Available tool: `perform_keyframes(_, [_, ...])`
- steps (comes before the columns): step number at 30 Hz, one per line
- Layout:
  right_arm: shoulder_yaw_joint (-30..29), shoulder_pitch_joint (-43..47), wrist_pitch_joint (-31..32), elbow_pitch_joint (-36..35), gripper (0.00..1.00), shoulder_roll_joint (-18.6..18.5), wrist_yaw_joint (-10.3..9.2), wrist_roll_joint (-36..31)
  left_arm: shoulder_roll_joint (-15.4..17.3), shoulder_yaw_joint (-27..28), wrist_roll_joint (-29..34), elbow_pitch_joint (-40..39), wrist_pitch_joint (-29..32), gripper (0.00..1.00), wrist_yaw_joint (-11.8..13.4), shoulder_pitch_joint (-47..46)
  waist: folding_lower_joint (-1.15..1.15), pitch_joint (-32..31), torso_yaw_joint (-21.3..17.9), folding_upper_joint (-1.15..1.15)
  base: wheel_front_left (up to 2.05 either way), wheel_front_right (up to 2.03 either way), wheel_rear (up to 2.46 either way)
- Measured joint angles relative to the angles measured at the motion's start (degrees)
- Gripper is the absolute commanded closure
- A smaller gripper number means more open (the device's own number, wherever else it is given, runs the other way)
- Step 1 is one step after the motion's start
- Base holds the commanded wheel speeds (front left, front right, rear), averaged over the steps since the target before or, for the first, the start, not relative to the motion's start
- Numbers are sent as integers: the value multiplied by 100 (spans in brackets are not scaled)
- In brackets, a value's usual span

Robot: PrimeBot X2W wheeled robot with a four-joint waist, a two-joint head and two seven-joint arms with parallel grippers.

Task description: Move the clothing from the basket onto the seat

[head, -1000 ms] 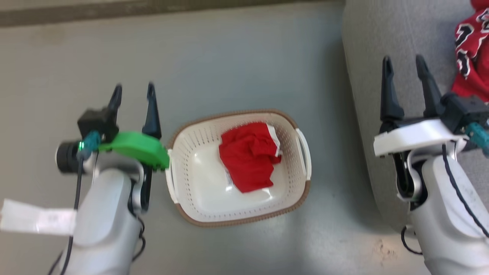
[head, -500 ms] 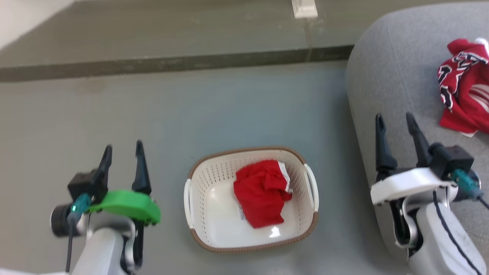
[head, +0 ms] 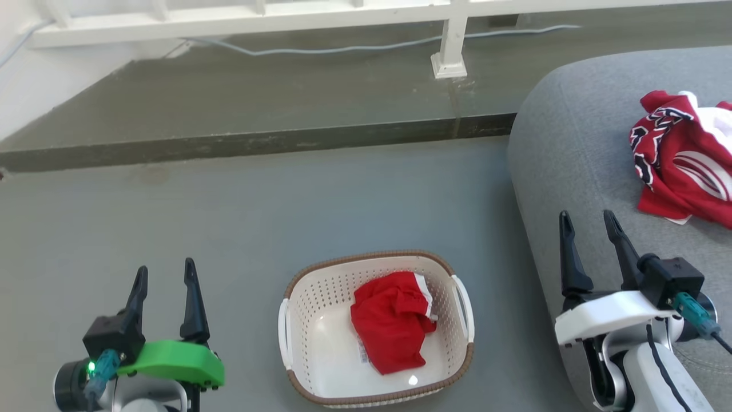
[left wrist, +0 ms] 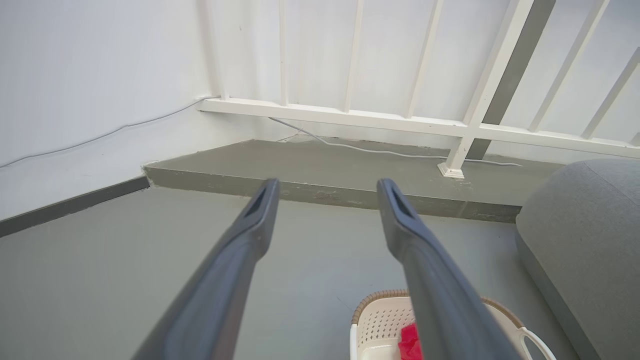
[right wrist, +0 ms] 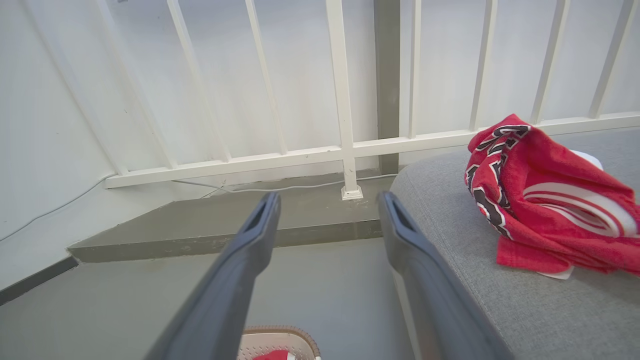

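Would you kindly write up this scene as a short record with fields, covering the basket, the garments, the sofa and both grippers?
container: cream-white perforated plastic basket with brown woven-look rim, on the grey floor
in container: crumpled red garment with white trim
seat: large grey fabric sofa, right of the basket
on seat: red garment with black-and-white lettering and white stripes
left gripper: open, empty, left of the basket
right gripper: open, empty, by the sofa's edge
progress: one garment on the sofa, one in the basket

light: bright, even | shadows: soft, faint | glare: small spot inside basket [head: 412, 380] | focus: sharp | edges: mild wide-angle stretch in wrist views
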Motion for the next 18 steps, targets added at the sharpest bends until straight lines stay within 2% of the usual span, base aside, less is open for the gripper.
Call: perform_keyframes(18, [-30, 179, 0, -356, 0, 0, -2, 0, -5, 74, 104, -705, 0, 0, 2, 586, 0, -27, -57, 0, 0, 0, 0])
